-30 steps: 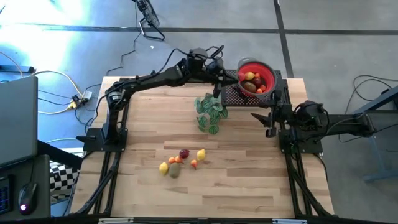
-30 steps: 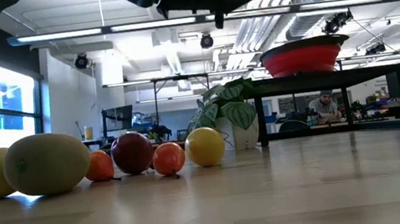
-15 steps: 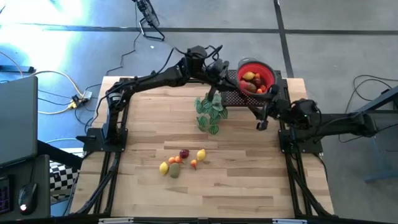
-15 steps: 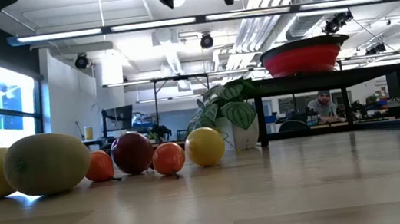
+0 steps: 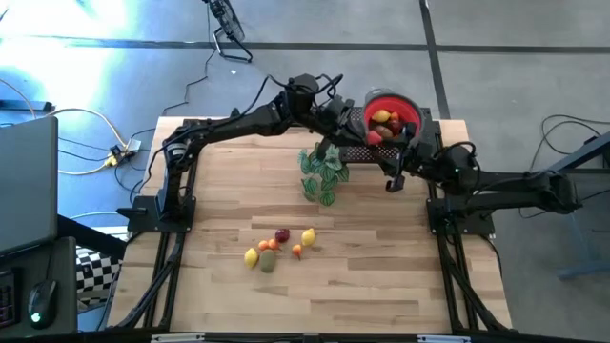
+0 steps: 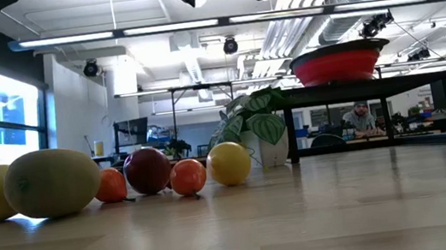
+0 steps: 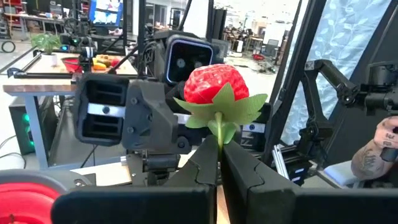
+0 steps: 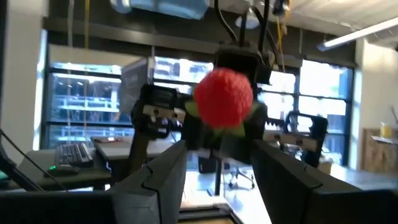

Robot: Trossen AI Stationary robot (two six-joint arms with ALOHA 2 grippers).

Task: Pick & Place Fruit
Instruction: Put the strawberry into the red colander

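The bumpy red toy strawberry [image 7: 214,83] with its flat green plastic leaves is being held up in the air at the far right of the table, just near of the round red bowl with the grey rim [image 5: 413,112]. The left gripper [image 7: 219,163] is pinching it from the left, its dark fingers level and pressed together on the thin green stem, so the berry is sticking out sideways beyond the fingertips. That thin-stem hold looks like a deliberate presentation, leaving the round body free for the other arm. The right gripper [image 8: 217,152] is facing it from the right side of the table, its two dark fingers standing apart with the red berry showing between and beyond them; I judge a hand-over is being lined up, though nothing is touching yet as far as I can tell. The bowl is sitting raised on a black perforated stand [image 5: 357,145] and is already holding several small fruits, yellow and orange among them. On the near middle of the pale wooden tabletop [image 5: 381,276] a small cluster of glossy, smooth toy fruits [image 5: 276,248] is waiting: yellow lemons, a dark red piece, small orange ones and a brownish-green one. A green leafy plant sprig [image 5: 322,173] is standing between that cluster and the grippers.
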